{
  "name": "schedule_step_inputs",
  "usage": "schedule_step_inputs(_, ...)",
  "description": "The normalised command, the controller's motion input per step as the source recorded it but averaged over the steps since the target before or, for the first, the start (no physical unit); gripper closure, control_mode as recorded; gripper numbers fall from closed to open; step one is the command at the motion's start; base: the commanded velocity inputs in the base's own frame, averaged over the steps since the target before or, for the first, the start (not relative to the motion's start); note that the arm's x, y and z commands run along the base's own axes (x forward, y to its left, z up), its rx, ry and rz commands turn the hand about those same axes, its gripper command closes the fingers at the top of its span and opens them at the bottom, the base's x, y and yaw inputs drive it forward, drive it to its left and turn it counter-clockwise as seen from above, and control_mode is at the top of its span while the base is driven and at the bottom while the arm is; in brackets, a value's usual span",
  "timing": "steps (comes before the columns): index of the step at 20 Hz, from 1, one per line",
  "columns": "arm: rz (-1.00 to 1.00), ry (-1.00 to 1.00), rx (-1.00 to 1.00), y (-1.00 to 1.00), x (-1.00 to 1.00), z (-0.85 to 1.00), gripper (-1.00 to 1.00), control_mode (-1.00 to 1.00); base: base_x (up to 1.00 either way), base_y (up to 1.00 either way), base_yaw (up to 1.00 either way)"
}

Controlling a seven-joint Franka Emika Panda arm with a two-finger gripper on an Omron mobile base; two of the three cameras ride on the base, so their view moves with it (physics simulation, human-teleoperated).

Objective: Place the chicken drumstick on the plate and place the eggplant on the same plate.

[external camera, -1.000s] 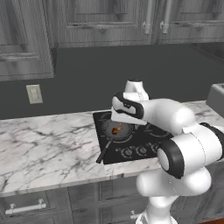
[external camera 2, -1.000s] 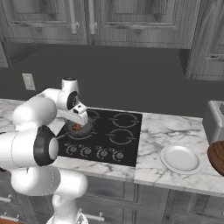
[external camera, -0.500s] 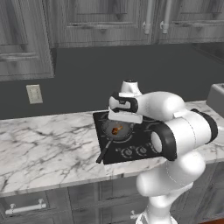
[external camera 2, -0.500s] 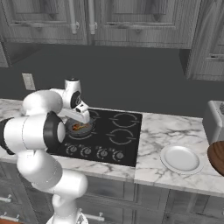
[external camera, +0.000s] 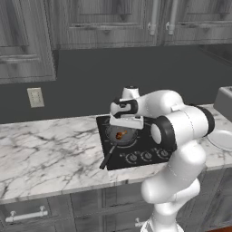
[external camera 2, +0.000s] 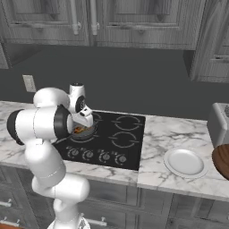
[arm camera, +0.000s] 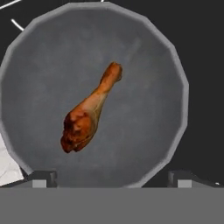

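Fig.: arm over the cooktop, jaws spread wide and empty, pointing down at the frying pan.

Gripper sits above the pan w/ both finger tips near the pan's lower rim in the hand view; nothing between them.

One chicken drumstick lies inside the pan, roughly mid-floor, thin end toward the upper right of the hand view, thick end toward lower left. Bare pan floor rings it on all sides; it touches no wall. In the base views it shows as a small orange spot under the gripper.

Pan handle runs off the cooktop's front-left corner onto the marble bench.

One plate, white, lies on the bench right of the cooktop, well apart from the pan, nothing on it. Bench room is open between cooktop edge and plate. One brown round board lies just beside the plate, at the right edge of the right base view.

Eggplant: cannot tell where it is.
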Motion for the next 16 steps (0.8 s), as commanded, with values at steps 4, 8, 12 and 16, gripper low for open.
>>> schedule_step_inputs(4, 0.0, 0.0, 0.0, 0.0, 0.14, -0.24, -1.0, -1.0, 0.0, 0.0, 0.0)
schedule_step_inputs(8, 0.0, 0.0, 0.0, 0.0, 0.16, -0.26, -1.0, -1.0, 0.0, 0.0, 0.0)
schedule_step_inputs(12, 0.0, 0.0, 0.0, 0.02, 0.18, -0.24, -1.0, -1.0, 0.0, 0.0, 0.0)
schedule_step_inputs(16, -0.01, 0.0, 0.0, 0.09, 0.24, -0.13, -1.0, -1.0, 0.0, 0.0, 0.0)
